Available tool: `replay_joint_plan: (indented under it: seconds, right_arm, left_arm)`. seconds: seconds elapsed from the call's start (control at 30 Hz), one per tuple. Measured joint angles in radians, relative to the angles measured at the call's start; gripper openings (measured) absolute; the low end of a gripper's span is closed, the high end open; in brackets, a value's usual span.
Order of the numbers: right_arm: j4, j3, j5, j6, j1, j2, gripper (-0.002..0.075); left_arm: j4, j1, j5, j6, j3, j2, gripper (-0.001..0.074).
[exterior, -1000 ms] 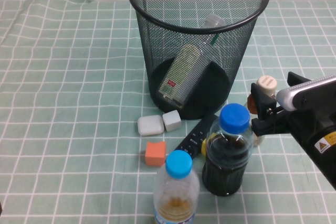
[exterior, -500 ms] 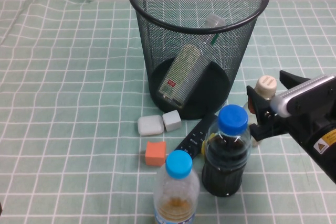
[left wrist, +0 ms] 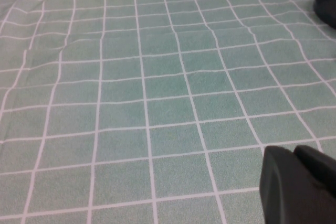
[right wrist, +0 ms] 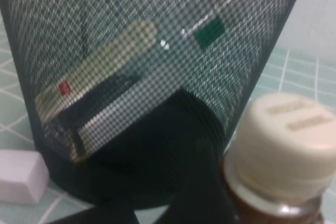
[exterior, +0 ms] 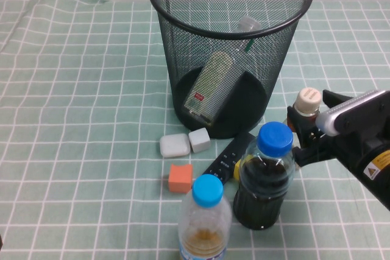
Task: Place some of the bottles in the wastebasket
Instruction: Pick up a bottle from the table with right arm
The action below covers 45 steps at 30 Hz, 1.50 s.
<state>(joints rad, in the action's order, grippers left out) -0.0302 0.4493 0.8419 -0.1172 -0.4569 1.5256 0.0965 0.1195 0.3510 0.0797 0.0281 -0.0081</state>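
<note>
The black wire-mesh wastebasket [exterior: 183,59] stands at the back middle of the table; it fills the right wrist view [right wrist: 105,19]. The white-capped bottle with the green-and-red label [exterior: 214,83] leans inside it and shows through the mesh [right wrist: 105,61]. The small beige-capped bottle [exterior: 308,98] stands upright to the basket's right. My right gripper [exterior: 309,125] is open with its jaws either side of this bottle below the cap [right wrist: 289,140]; one finger [right wrist: 202,182] is close beside it. My left gripper [left wrist: 295,166] is shut and empty over bare cloth, out of the high view.
A blue-capped bottle of dark drink [exterior: 263,178] and a blue-capped, nearly empty clear bottle [exterior: 205,220] stand in front. A black remote [exterior: 228,156], two white blocks [exterior: 173,145] and an orange block [exterior: 180,178] lie before the basket. Green checked cloth [exterior: 73,120] covers the table.
My right gripper has moved left and forward, so its jaws now stand round the beige-capped bottle. The bottle has stayed standing in place. The blue-capped bottle of dark drink has shifted slightly; nothing else has moved.
</note>
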Motion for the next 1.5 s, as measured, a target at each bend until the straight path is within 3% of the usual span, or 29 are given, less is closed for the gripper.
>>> replay_joint_plan:
  seconds: [0.43,0.5,0.63,0.83,1.27,1.5]
  right_arm:
    - [0.012,0.047,0.023,-0.008,0.002,0.083,0.0472]
    - [0.013,0.052,0.023,-0.017,0.002,0.083,0.0445]
    - [0.012,0.053,0.012,-0.019,0.002,0.078,0.0292]
    - [-0.064,0.053,-0.132,-0.089,0.002,-0.040,0.0293]
    - [-0.176,0.223,-0.832,-0.131,0.063,-0.355,0.0293]
    - [-0.066,0.531,-1.400,0.117,0.197,-0.355,0.0293]
  left_arm:
    - [0.000,0.000,0.000,0.000,0.000,0.000,0.0000]
    - [0.000,0.000,0.000,0.000,0.000,0.000,0.0000]
    - [0.000,0.000,0.000,0.000,0.000,0.000,0.0000]
    - [0.000,0.000,0.000,0.000,0.000,0.000,0.0000]
    - [0.000,0.000,0.000,0.000,0.000,0.000,0.0000]
    - [0.000,0.000,0.000,0.000,0.000,0.000,0.0000]
